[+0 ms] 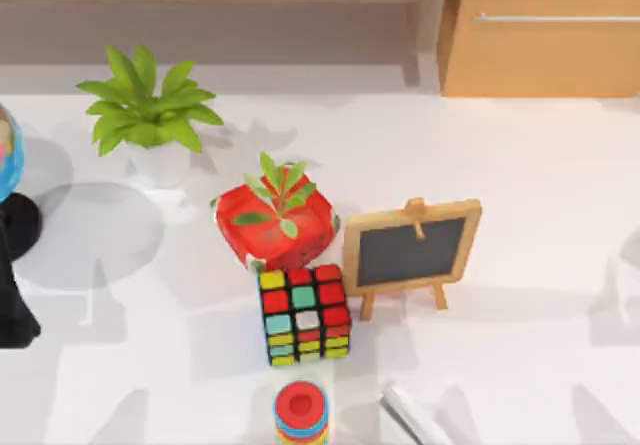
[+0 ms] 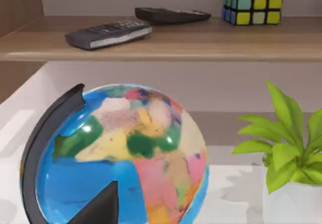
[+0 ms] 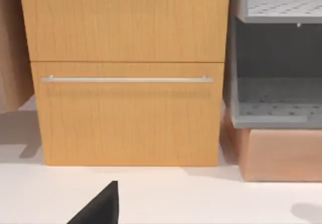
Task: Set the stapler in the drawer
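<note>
The stapler [image 1: 413,414], slim and light grey, lies slanted at the table's near edge, right of the red ring stack [image 1: 300,410]. The drawer [image 1: 545,55] stands at the back right, its tan front shut and its silver bar handle [image 1: 555,17] across it. The right wrist view faces this front [image 3: 126,118] and handle [image 3: 126,79] from a short distance, with a dark part of my right gripper [image 3: 99,207] low in view. My left arm [image 1: 14,310] is parked at the left edge, its gripper [image 2: 100,209] just before the globe [image 2: 121,153].
A colourful cube [image 1: 305,315], a small chalkboard easel [image 1: 412,250] and a red pot with a sprig [image 1: 278,223] crowd the middle. A potted plant [image 1: 150,115] stands back left. The brown shelf [image 2: 161,45] holds two remotes. A grey rack [image 3: 276,83] flanks the drawer.
</note>
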